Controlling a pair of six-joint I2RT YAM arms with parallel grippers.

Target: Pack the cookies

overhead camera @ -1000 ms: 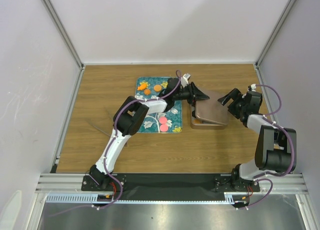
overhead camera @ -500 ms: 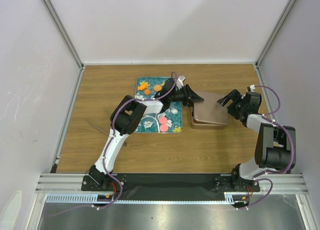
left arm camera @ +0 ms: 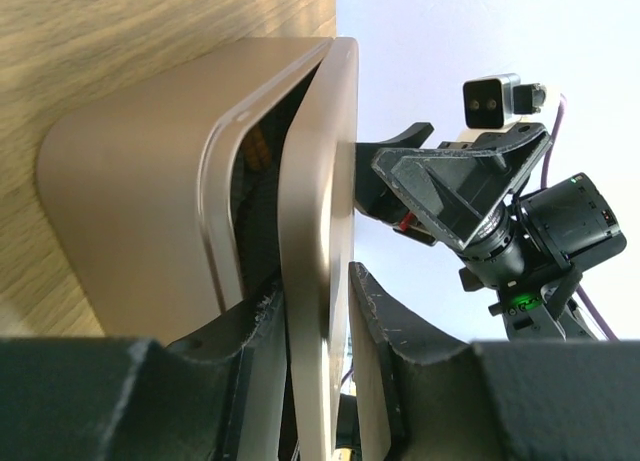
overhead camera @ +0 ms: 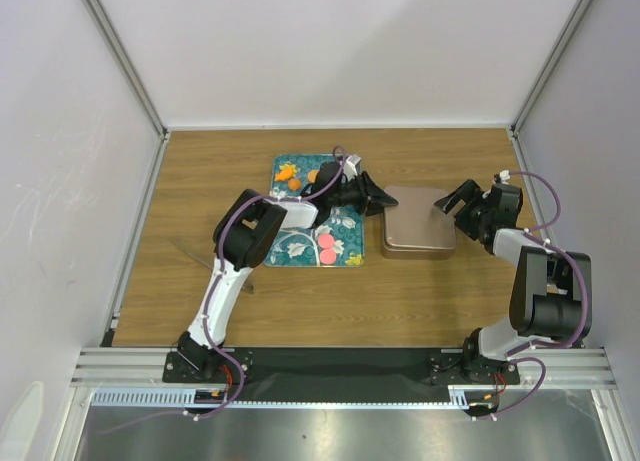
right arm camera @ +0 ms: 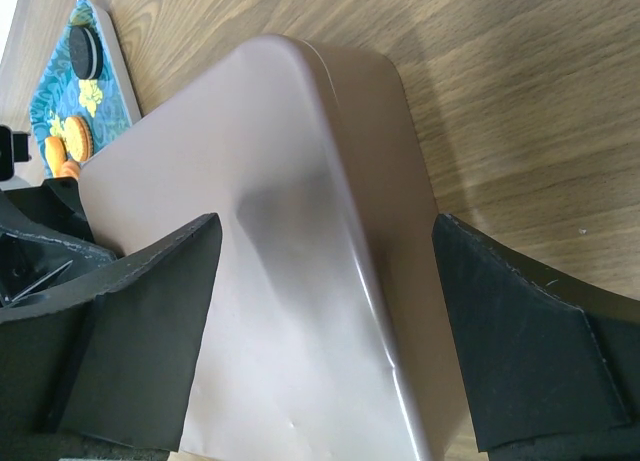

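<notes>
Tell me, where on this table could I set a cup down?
Bare wood runs along the back wall behind the tray and tin, and in front of them toward the arm bases. The middle is crowded: left tool grips the tin's lid, right tool straddles its other end.

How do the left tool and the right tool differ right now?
The left tool is pinched on the edge of the lid; the right tool is wide open and grips nothing. Seen from the top, the left tool is at the left side of the tin, while the right tool is at its right side, with its fingers straddling it. Both are black and point at the tin.
</notes>
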